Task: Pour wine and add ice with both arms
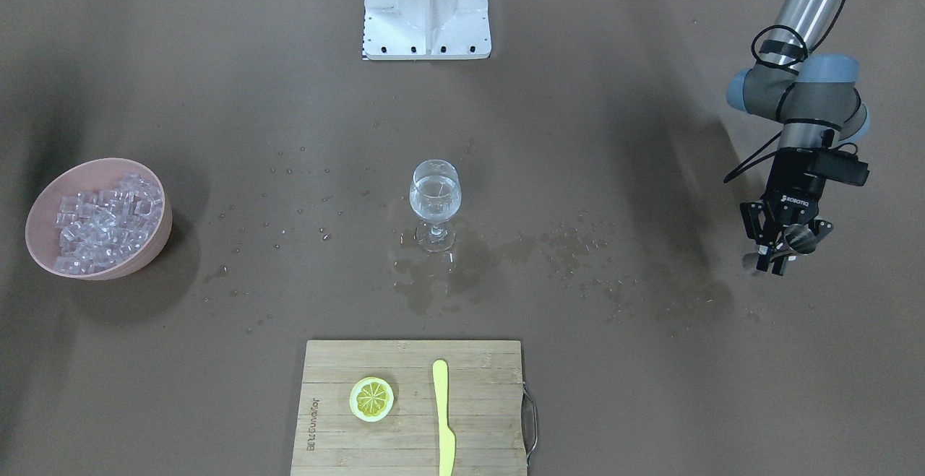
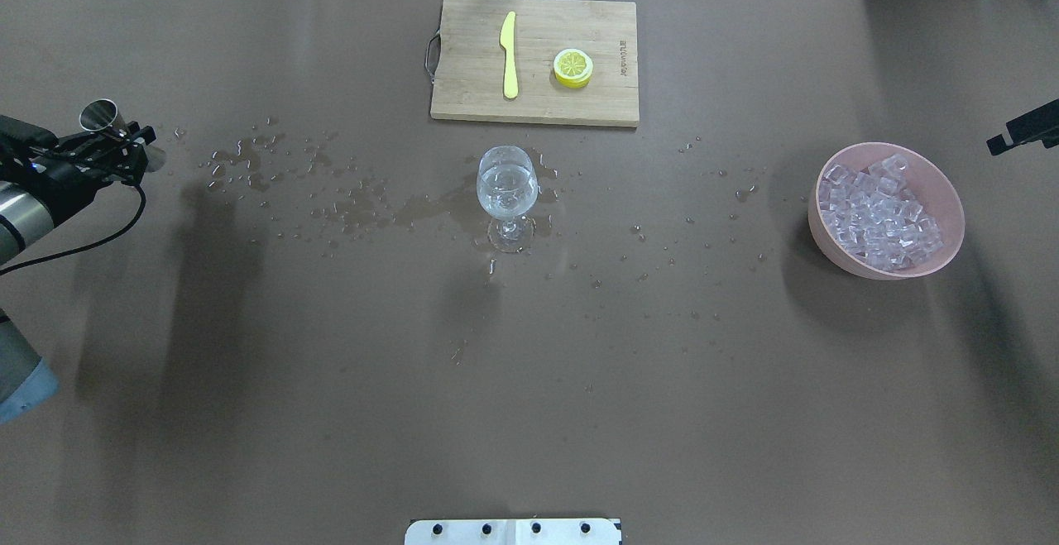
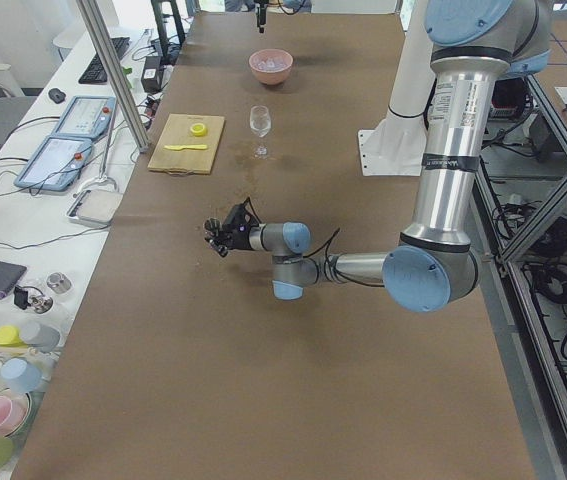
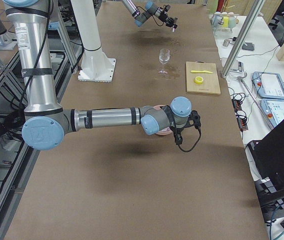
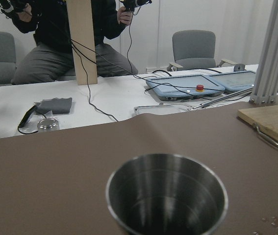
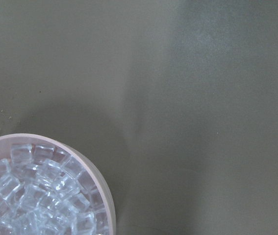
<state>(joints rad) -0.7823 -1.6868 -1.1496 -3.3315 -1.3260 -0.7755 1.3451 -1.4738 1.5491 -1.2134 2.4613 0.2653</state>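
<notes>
your left gripper [image 1: 784, 248] is clamped on the metal cup [image 2: 101, 117]; the right gripper [image 2: 1026, 126] is open. wine [image 1: 435, 200] sits in the glass [image 2: 507, 206], ice [image 1: 105, 219] in the bowl [image 1: 156, 181]. the table [image 1: 614, 360] is wet, so a nudged glass may slide.

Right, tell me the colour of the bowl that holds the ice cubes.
The bowl is pale pink; the overhead exterior view shows it best.

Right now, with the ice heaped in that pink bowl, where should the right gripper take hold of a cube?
Take one top cube of the ice by two opposite flat faces, coming straight down: the pink bowl has walls all round and opens only upward. Probably one mid-heap, clear of the rim.
</notes>
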